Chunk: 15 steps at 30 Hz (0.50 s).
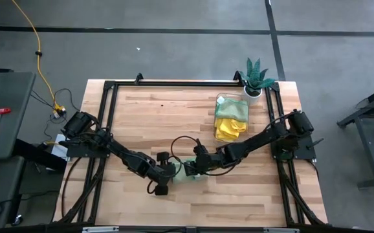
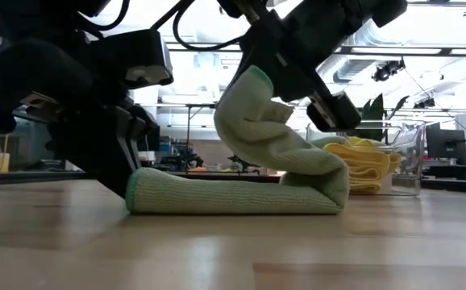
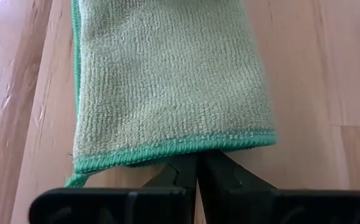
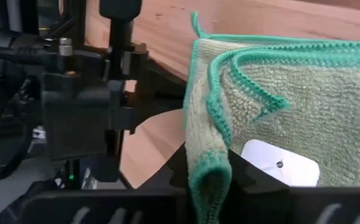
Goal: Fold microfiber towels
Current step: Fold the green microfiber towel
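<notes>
While I hold the left gripper [image 3: 197, 177] clenched at the green towel's [image 2: 233, 197] near hem, pinning it flat on the table [image 1: 148, 110] mid-front, the right gripper [image 4: 230, 180] grips the opposite edge, lifted and curling over. I judge the cloth light, limp and non-slip; corners and hems suit grasping best. Yellow towels [image 1: 228, 128] wait in the clear bin [image 1: 220, 100].
</notes>
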Available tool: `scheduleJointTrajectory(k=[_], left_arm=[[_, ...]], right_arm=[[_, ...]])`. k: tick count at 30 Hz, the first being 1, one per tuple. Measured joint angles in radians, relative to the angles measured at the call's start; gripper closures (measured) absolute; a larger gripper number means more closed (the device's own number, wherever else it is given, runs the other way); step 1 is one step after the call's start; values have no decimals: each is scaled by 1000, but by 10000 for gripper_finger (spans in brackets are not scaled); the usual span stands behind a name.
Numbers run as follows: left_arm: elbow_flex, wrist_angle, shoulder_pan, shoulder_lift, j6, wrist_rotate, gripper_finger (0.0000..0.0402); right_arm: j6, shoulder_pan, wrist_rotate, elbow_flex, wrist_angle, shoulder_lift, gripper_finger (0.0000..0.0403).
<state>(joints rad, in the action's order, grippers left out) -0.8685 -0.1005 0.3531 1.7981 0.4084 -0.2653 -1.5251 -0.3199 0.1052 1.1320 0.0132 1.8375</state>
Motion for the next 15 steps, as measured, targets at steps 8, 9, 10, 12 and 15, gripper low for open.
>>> scheduleJointTrajectory(k=[8,9,10,12,15], left_arm=[[0,-5,0,-1,0,0,401],[0,-7,0,-1,0,0,401],[0,-8,0,-1,0,0,401],[0,-9,0,-1,0,-2,401],[0,-12,0,-2,0,-4,401]], right_arm=[[3,19,0,0,-96,21,274],[4,20,-1,0,-118,21,259],[7,23,-1,0,-141,21,244],[10,27,-10,0,-154,16,216],[51,36,-46,0,-156,3,183]])
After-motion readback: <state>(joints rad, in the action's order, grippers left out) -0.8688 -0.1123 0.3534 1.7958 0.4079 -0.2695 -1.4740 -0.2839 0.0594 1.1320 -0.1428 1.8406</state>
